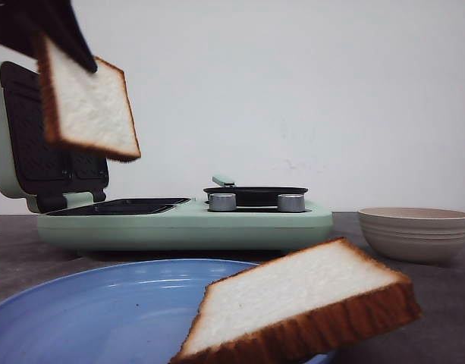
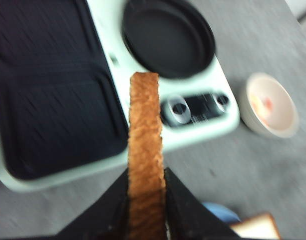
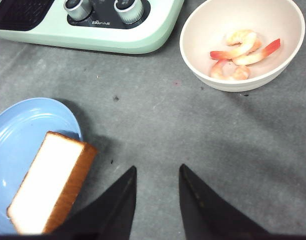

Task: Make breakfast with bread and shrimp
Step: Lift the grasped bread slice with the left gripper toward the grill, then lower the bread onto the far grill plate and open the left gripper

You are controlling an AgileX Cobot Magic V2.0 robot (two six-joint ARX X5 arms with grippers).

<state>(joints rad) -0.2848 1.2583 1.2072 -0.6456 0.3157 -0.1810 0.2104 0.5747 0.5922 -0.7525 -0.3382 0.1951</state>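
Blue plate (image 1: 80,311): sits at the near edge of the grey table (image 3: 192,130), in front of the breakfast maker; one slice of bread (image 1: 300,303) lies on its right side, tilted, with one crust corner hanging past the rim.
Beige bowl (image 3: 242,42): stands on the table to the right of the breakfast maker, apart from it; it holds a few pink-and-white shrimp (image 3: 240,55) curled together on the bottom.
Breakfast maker (image 1: 186,224): pale green, lid raised at the left; its dark grill plate (image 2: 48,110) lies bare, and a round black pan (image 2: 167,37) sits on its right half behind two silver knobs (image 1: 222,202).
Held bread slice (image 1: 88,106): up in the air at the far left, above the grill plate and in front of the raised lid, hanging face-on to the front camera with its top corner in the gripper; in the left wrist view only its brown crust edge shows.
Left gripper (image 2: 147,200): high over the left end of the breakfast maker, its two black fingers closed against both faces of the held slice.
Right gripper (image 3: 156,197): well above bare table between the plate and the bowl, fingers pointing toward the far side, parted by a narrow gap with nothing between them; the plated slice lies just to its left.
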